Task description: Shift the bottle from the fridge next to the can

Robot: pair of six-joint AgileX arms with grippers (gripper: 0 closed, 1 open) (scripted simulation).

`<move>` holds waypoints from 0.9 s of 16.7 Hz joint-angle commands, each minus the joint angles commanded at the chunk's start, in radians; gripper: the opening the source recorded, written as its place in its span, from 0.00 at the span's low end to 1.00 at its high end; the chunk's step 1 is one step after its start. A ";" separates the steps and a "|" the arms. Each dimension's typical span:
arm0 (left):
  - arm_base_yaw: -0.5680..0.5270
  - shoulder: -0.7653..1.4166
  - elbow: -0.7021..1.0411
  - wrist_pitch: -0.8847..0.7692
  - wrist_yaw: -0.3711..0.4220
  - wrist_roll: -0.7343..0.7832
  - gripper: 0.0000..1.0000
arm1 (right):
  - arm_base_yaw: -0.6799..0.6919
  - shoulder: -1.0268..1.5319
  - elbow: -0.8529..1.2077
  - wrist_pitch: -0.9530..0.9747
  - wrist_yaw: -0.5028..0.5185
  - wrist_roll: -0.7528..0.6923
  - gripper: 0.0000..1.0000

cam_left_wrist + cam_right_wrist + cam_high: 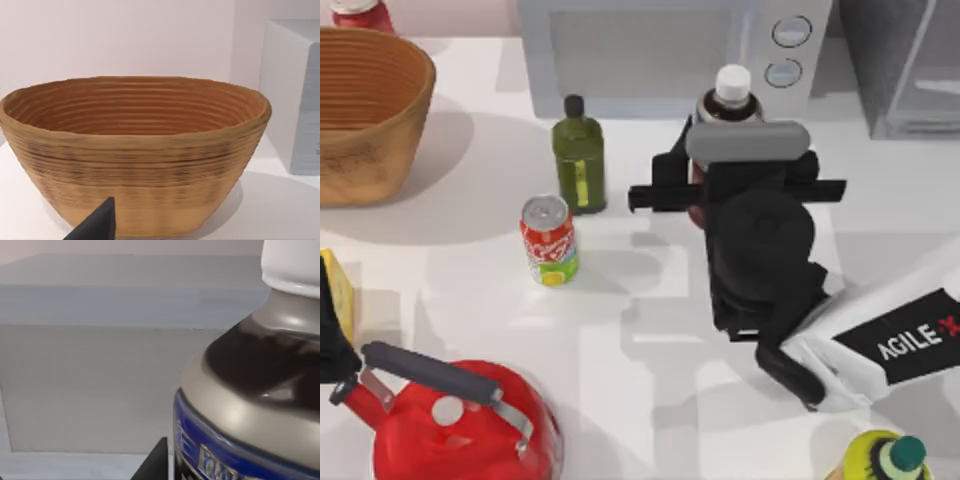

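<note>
While the bottle (pixel 731 92) is clamped upright in the right gripper (pixel 695 190) just in front of the microwave (pixel 670 45), the can (pixel 549 240) is found well off at its 8 o'clock, with an olive-green bottle (pixel 579 155) between them. Left gripper (pixel 95 225) is parked by the basket (pixel 135 165), jaws can't be told.
</note>
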State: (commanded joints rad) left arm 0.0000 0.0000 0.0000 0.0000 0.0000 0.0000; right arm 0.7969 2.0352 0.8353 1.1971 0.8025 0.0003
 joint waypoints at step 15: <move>0.000 0.000 0.000 0.000 0.000 0.000 1.00 | 0.068 0.044 -0.012 0.046 0.091 0.005 0.15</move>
State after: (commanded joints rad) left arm 0.0000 0.0000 0.0000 0.0000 0.0000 0.0000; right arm 0.8649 2.0790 0.8232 1.2431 0.8933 0.0054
